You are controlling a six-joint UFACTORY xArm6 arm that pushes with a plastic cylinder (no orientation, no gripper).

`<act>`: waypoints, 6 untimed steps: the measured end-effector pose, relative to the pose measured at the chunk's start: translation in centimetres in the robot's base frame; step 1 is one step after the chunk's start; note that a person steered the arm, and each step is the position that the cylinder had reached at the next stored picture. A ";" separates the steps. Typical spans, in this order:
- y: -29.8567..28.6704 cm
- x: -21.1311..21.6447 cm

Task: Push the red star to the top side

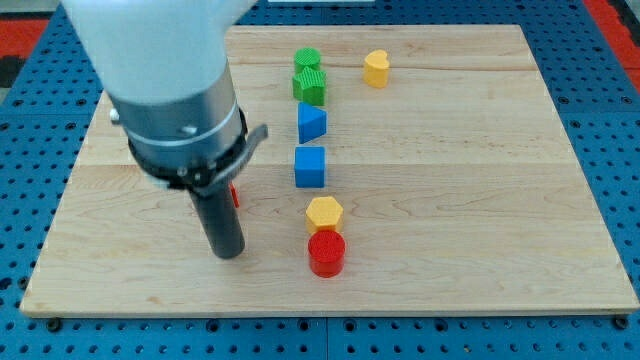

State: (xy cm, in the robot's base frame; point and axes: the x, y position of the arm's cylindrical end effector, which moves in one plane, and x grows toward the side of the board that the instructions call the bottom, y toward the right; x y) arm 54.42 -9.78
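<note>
Camera view | tip (229, 252) just below a red sliver (234, 194), likely the star, mostly hidden | no fingers, nothing held | step: lining up | next: push toward view's top

A wooden board (470, 170) lay on a pegboard surface (610, 60). Down the board's middle ran a loose column of blocks. Farthest were two green blocks, one (308, 60) touching the other (310, 86) just nearer. Nearer again came a blue wedge-like block (311, 123), then a blue cube (310, 167). A yellow hexagon (324, 212) came next, and nearest of all a red cylinder (326, 253) touching it. A yellow heart (376, 68) sat alone to the right of the green pair, near the far edge. Left of the column, my tip (227, 254) rested on the board, level with the red cylinder. A red block (234, 195), mostly hidden behind the rod, lay just beyond it.
</note>
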 end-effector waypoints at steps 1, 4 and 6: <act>0.9 -4.4; -2.4 -4.2; -5.3 -12.2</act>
